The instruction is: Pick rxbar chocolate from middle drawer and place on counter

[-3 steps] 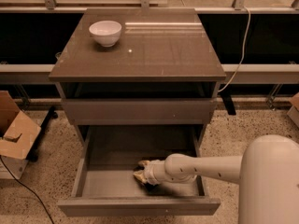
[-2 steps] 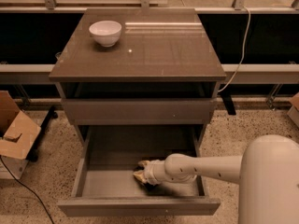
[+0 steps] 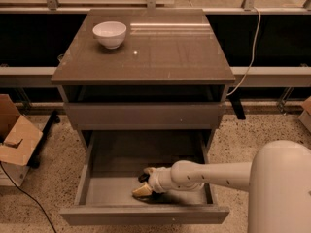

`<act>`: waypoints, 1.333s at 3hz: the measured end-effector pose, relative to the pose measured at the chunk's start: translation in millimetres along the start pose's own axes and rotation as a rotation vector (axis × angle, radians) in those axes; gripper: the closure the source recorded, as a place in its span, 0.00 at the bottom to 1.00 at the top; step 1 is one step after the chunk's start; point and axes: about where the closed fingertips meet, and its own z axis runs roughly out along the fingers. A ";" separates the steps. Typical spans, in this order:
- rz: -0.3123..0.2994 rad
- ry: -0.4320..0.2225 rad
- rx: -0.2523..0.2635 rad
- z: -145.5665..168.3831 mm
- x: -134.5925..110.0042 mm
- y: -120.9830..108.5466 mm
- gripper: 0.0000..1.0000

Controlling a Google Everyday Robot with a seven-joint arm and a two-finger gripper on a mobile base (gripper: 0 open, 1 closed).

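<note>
The middle drawer (image 3: 97, 188) is pulled out at the bottom of the cabinet, showing its smooth grey inside. My gripper (image 3: 144, 183) is down inside it near the front, slightly left of centre. The white arm reaches in from the right. The rxbar chocolate does not show clearly. A small dark patch (image 3: 156, 197) lies right under the gripper, and I cannot tell if that is the bar. The counter (image 3: 165, 47) is the glossy grey-brown top of the cabinet.
A white bowl (image 3: 110, 34) stands on the counter's back left. A closed drawer front (image 3: 146, 115) sits above the open one. An open cardboard box (image 3: 14, 140) lies on the floor to the left. A cable (image 3: 250, 57) hangs at the right.
</note>
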 end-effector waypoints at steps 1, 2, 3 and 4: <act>0.000 0.000 0.000 0.0 0.0 0.0 0.00; 0.000 0.000 0.000 -0.1 0.0 0.0 0.00; 0.007 -0.081 -0.011 -21.9 -8.6 -2.7 0.00; 0.024 -0.123 0.017 -34.3 -7.5 -7.7 0.00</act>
